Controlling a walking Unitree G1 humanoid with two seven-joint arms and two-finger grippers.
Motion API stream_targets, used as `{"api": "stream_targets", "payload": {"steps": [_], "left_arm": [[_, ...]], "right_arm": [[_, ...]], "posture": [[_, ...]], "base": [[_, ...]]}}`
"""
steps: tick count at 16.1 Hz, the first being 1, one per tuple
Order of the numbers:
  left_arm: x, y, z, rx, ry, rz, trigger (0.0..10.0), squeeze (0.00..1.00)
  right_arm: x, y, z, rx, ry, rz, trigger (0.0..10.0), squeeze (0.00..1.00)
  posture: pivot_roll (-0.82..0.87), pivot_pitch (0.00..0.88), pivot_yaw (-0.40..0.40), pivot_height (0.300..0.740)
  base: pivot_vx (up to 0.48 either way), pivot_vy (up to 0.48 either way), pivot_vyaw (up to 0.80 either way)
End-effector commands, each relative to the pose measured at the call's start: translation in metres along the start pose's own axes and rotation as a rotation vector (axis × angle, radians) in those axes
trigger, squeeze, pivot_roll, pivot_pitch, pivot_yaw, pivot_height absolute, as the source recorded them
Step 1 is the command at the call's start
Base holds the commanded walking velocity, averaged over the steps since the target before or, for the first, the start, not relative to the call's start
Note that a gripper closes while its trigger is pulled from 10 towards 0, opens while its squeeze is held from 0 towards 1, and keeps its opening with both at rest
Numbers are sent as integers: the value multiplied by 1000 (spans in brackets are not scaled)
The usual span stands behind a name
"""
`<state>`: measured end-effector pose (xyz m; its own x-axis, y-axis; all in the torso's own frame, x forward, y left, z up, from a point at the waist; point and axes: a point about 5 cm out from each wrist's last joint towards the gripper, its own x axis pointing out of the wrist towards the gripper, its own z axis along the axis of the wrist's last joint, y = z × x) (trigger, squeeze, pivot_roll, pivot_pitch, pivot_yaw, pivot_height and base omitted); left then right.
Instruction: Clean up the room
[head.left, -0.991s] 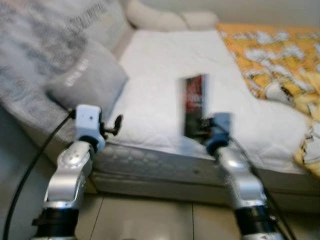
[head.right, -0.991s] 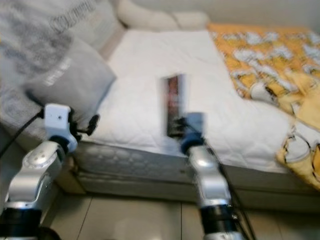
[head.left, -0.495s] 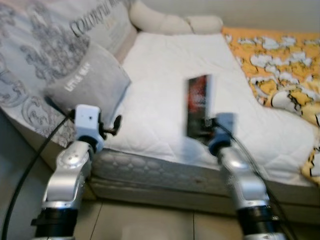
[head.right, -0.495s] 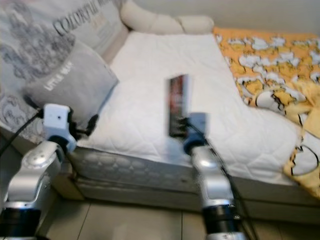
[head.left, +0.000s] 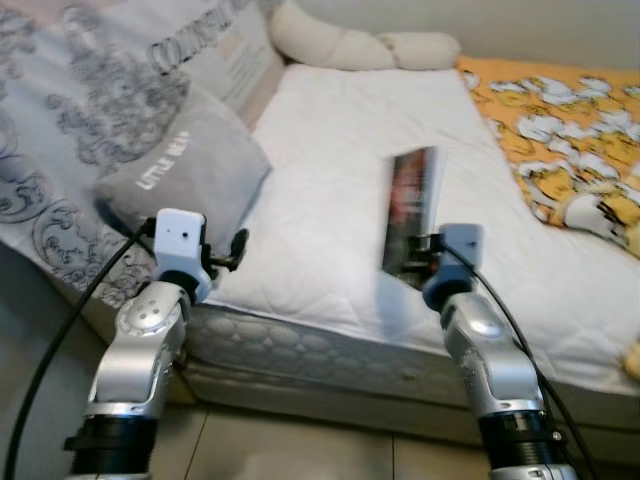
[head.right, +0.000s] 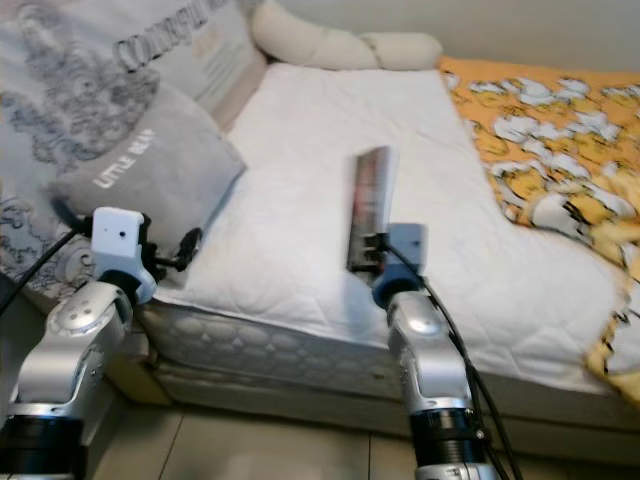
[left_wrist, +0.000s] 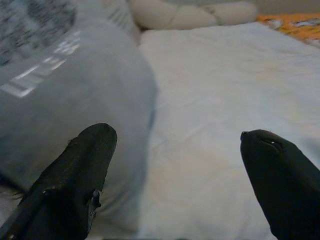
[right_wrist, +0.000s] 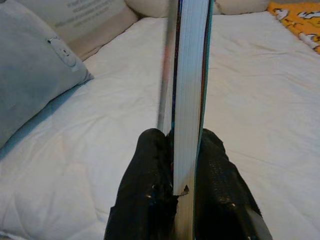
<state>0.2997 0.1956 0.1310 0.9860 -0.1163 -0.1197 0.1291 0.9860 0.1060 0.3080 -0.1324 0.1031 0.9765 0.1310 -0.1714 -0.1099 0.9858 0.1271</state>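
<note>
— Where is the book (head.left: 411, 212) seen?
— It is pinched upright between the fingers of the right gripper (right_wrist: 182, 150), above the front edge of the white mattress (head.left: 330, 170).
— And the left gripper (left_wrist: 177, 165)?
— Its fingers are spread apart and nothing is held; it is kept just beside the grey pillow (head.left: 190, 170).

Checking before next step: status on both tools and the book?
Right tool shut on book, held upright over white mattress. Left tool open, empty, near grey pillow. Nothing blocking.
</note>
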Motion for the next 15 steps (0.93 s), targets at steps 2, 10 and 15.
{"api": "stream_targets", "payload": {"steps": [2,10,15], "left_arm": [[-1,3,2,12,-1,5,10000,0],[0,3,2,19,0,4,10000,0],[0,3,3,19,0,3,10000,0]], "right_arm": [[2,13,14,-3,-57,52,10000,0],[2,15,14,3,-59,60,10000,0],[2,17,13,9,-54,64,10000,0]], "posture": [[34,0,2,740],[37,0,2,740],[39,0,3,740]], "base": [[308,0,0],[297,0,0],[282,0,0]]}}
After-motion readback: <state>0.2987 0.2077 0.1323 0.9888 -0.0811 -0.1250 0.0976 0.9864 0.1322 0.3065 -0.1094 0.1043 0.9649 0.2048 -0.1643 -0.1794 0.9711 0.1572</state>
